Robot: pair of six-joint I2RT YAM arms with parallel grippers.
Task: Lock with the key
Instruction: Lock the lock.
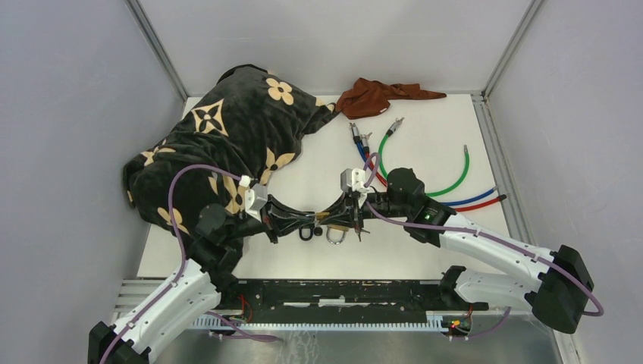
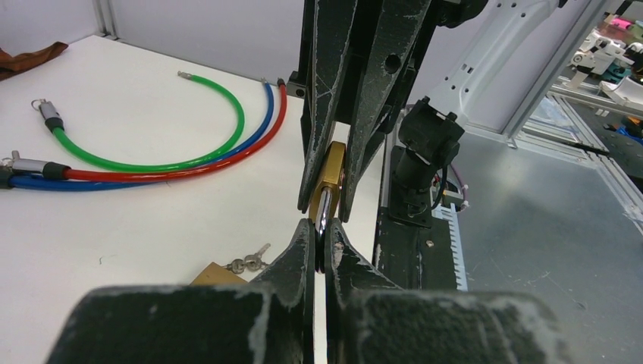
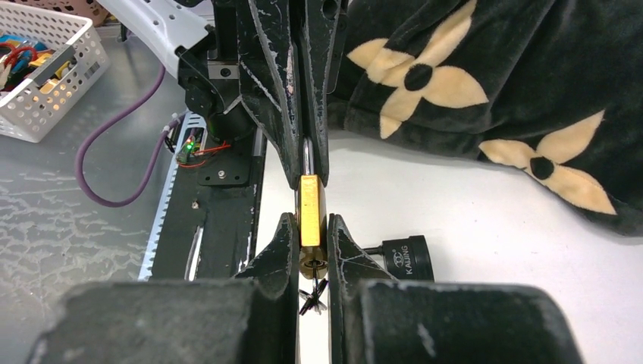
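**A:** Where is the small brass padlock (image 3: pixel 311 208) sitting?

**B:** Mid-scene over the white table (image 1: pixel 425 121), between both arms. The right fingers (image 3: pixel 282 250) are clamping its body, nearly closed. The left fingers (image 2: pixel 303 250) are pinching fully shut on the steel shackle (image 3: pixel 307 155).

**A:** Long axis?

**B:** Running left-right. The shackle is pointing left and the keyhole end is pointing right, inside the right fingers.

**A:** And the key?

**B:** A small dark bit (image 3: pixel 313 297) is dangling at that end. Probably the key, but too small to confirm. The right arm is sitting nearer to it.
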